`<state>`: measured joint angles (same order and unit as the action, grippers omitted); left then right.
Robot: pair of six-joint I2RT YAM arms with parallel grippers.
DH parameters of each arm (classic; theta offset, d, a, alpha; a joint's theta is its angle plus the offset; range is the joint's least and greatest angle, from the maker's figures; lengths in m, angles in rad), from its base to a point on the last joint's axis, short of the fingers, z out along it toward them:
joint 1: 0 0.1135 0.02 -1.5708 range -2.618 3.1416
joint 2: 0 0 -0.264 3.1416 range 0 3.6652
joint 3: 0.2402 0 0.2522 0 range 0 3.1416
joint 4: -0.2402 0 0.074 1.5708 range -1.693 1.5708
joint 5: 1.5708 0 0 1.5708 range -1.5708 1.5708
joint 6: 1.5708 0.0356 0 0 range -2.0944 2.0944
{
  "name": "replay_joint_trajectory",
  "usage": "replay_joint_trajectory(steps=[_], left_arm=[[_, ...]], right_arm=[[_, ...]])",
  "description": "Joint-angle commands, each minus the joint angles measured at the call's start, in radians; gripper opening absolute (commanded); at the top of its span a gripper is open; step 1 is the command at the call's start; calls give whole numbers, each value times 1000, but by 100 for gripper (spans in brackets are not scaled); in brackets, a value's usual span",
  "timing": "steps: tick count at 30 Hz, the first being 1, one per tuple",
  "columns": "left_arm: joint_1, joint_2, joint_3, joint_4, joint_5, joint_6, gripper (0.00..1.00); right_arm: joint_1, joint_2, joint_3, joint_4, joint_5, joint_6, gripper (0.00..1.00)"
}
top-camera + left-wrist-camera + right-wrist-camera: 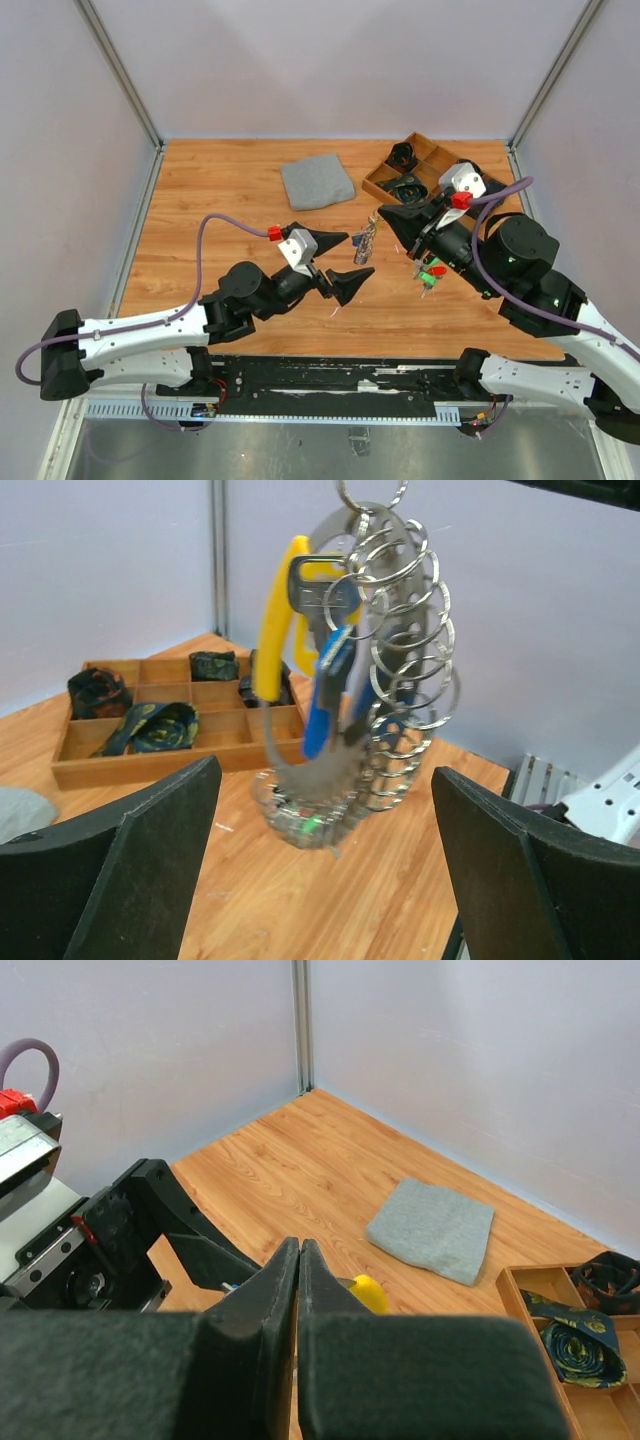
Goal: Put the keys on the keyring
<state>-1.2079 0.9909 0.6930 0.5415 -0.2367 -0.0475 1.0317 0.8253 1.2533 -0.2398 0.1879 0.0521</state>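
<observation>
Wooden compartment tray (100, 768) at far right holds dark rolled ties (150, 725). Silvery coiled metal keyring (400, 680) hangs over mid-table, its top pinched by right gripper (299, 1250), fingers pressed together. Yellow-headed key (272, 630) and blue-headed key (325, 695) hang on it. Left gripper (358, 255) spread wide, one finger each side of keyring, not touching. Green and red keys (432, 270) under right arm. Folded grey cloth (318, 182) far centre. Wood table (200, 200) bare on left; walls close on three sides.

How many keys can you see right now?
5: yellow key and blue key hang on the keyring; red key and two green keys show beside the right arm. More may be hidden.
</observation>
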Motion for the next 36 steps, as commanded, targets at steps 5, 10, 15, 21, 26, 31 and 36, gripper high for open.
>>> replay_joint_trajectory(steps=[5,10,15,21,26,31,36], left_arm=[[-60,85,47,144,28,-12,92],[-77,132,47,181,-154,-7,79],[-81,171,58,237,-267,27,76],[-90,191,76,263,-277,49,83],[-93,205,83,282,-336,68,55],[-96,209,88,285,-333,86,40],[-102,199,83,279,-343,101,30]], right_arm=[[-4,-3,31,54,33,40,0],[-4,-6,33,56,27,53,1],[-3,-6,27,57,27,63,1],[-4,-8,20,60,30,73,1],[-4,-8,21,60,27,81,1],[-4,-8,19,60,28,86,1],[-4,-13,13,57,38,87,0]])
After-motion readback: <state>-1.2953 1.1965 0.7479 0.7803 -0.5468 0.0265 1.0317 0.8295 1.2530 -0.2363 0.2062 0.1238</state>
